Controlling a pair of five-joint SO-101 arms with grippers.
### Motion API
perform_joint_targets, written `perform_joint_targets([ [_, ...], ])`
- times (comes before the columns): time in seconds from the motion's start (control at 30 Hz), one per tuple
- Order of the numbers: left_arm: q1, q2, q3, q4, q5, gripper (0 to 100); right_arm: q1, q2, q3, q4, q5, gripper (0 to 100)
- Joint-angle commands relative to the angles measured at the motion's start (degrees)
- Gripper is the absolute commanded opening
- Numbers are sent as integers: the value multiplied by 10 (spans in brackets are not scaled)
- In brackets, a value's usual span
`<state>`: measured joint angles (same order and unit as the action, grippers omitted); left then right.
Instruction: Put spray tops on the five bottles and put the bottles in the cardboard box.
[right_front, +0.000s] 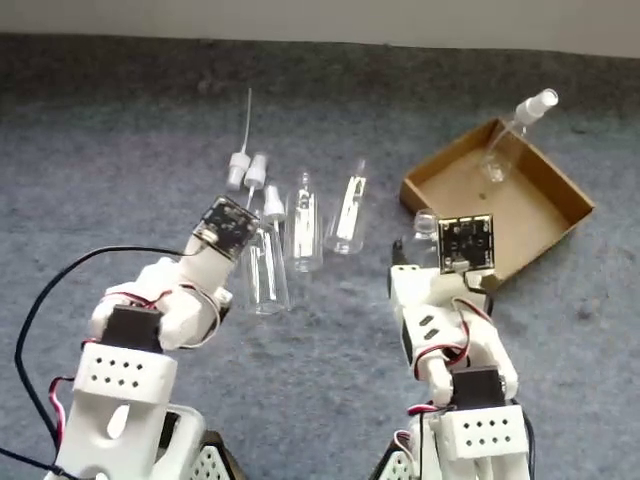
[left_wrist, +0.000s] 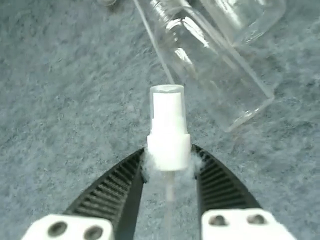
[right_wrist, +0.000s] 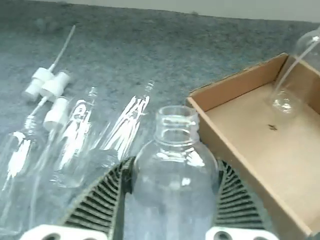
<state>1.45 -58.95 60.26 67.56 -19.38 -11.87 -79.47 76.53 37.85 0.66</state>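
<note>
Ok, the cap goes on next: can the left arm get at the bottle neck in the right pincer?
Probably yes: the bottle neck sticks out bare past the right pincer; the loose bottles between it and the left pincer, holding a spray top, lie flat.

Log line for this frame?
left gripper: shut on spray top | right gripper: shut on uncapped bottle | cardboard box: holds capped bottle

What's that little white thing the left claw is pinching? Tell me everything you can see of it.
It is a white plastic spray top: a narrow head on a wider collar, with a thin translucent tube running back between the fingers. The left gripper clamps the collar between its black ribbed fingers. Beyond its head a clear bottle lies on grey carpet.
</note>
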Motion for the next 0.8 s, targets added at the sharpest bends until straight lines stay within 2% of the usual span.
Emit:
perform_joint_targets([
  [0.0, -41, -7, -6, 3, -40, 16, -41, -7, -54, 9, -30, 132],
  [0.23, -73, -7, -7, 3, -39, 15, -105, -7, -59, 9, -30, 132],
  [0.4, -107, -7, -7, 3, -39, 15, -106, -10, -58, 8, -27, 132],
  [0.57, -109, -7, -38, 8, -39, 15, -106, -11, -36, 8, -29, 132],
  [0.77, -104, -6, -81, 60, -39, 17, -106, -11, -6, 7, -27, 132],
])
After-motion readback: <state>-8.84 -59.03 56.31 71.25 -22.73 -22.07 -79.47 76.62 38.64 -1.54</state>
